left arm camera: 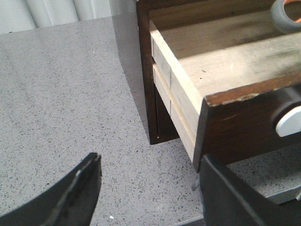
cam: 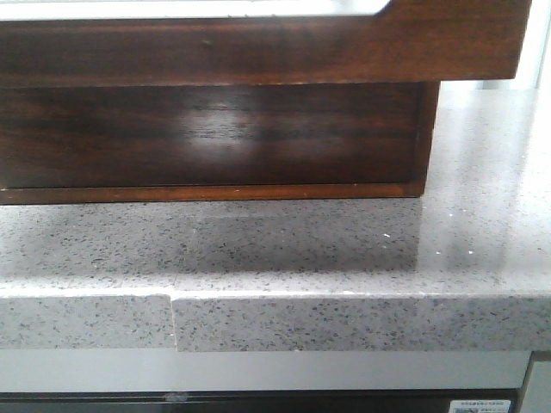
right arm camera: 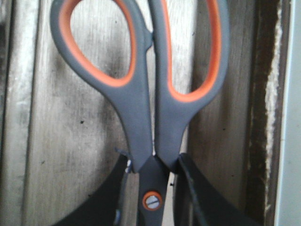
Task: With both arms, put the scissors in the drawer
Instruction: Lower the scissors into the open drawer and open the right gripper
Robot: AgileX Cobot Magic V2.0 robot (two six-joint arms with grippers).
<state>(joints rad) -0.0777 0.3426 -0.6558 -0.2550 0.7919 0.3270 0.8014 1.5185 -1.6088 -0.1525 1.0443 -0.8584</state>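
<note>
Grey and orange, the scissors (right arm camera: 150,94) hang in my right gripper (right arm camera: 150,188), and my fingers (right arm camera: 200,193) are squeezed on them at the neck, just by the little screw where the two blades cross. I think I hold them there so the big handle loops point away from me and can go down flat. Under them I see pale, scuffed wood, which is the floor of the drawer (left arm camera: 225,61), so the scissors are over the open drawer now; I cannot tell if they touch the wood yet. A dark wall of the drawer runs close along one side of the scissors, so there is little room that way and more room on the other side. My left gripper (left arm camera: 150,193) is spread wide with nothing in it. It sits low over the speckled grey worktop (left arm camera: 61,94), right by the front corner of the drawer, and one finger (left arm camera: 235,197) is just below the dark drawer front with its white cutout. I think it waits there to push the drawer shut. The worktop beside it is bare, so that arm can move freely. In the front view the drawer front sticks out past the dark cabinet (cam: 215,138), toward the front edge of the worktop.
</note>
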